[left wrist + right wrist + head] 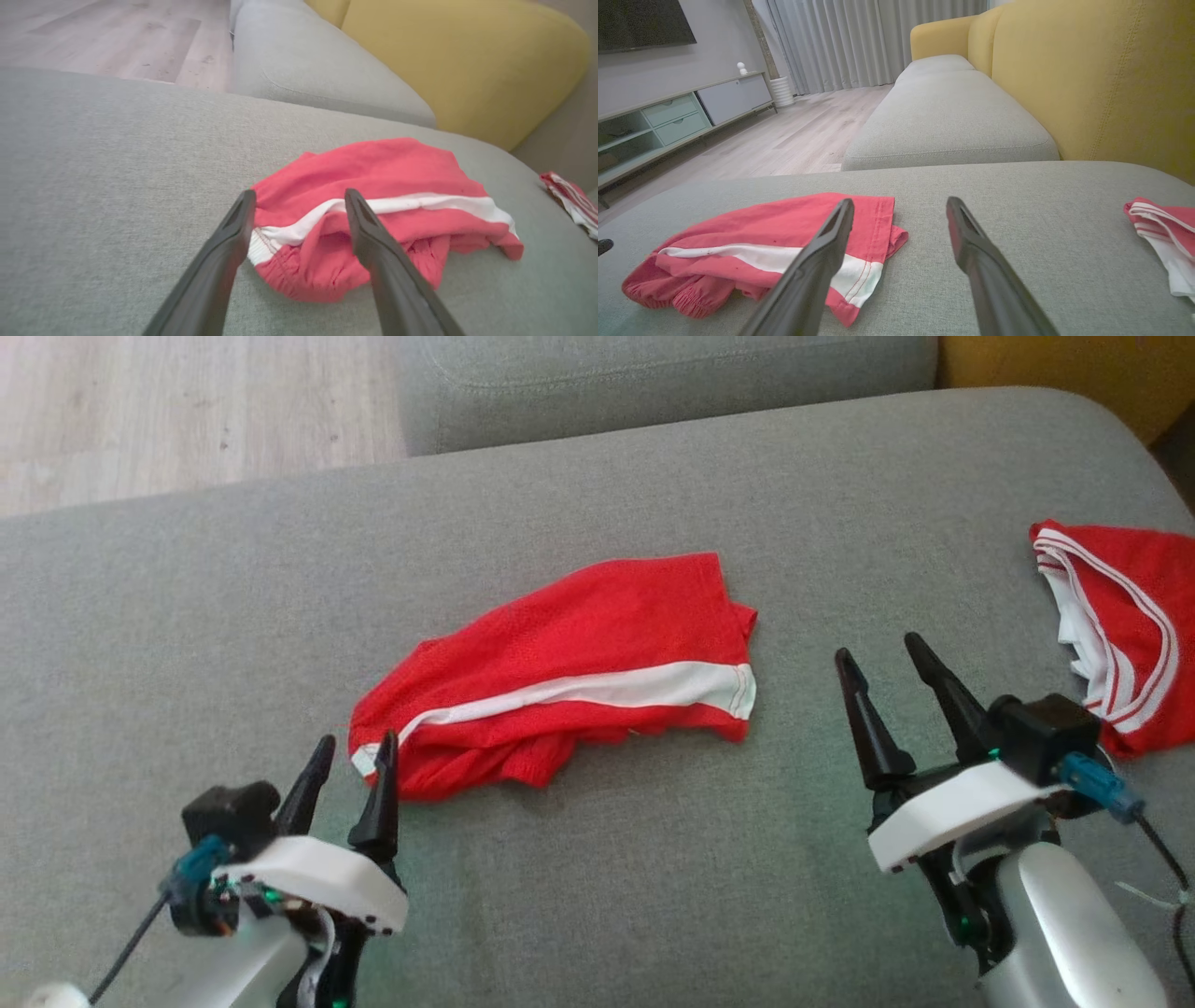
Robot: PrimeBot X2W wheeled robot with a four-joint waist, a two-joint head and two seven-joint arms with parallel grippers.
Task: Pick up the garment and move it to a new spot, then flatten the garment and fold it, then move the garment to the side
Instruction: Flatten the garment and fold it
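Just ahead of my left claw point(355, 745), spread and empty, the red garment point(560, 672) lies crumpled on the grey cushion point(653, 859); my right claw point(878, 650), also spread, hangs near its other end.

Left gripper point(356, 747) at lower left, jaws apart, dark fingers pointing up and leaning slightly right, right gripper point(879, 653) at lower right, jaws spread wide, fingers leaning left, white wrist housings point(317, 882) behind both
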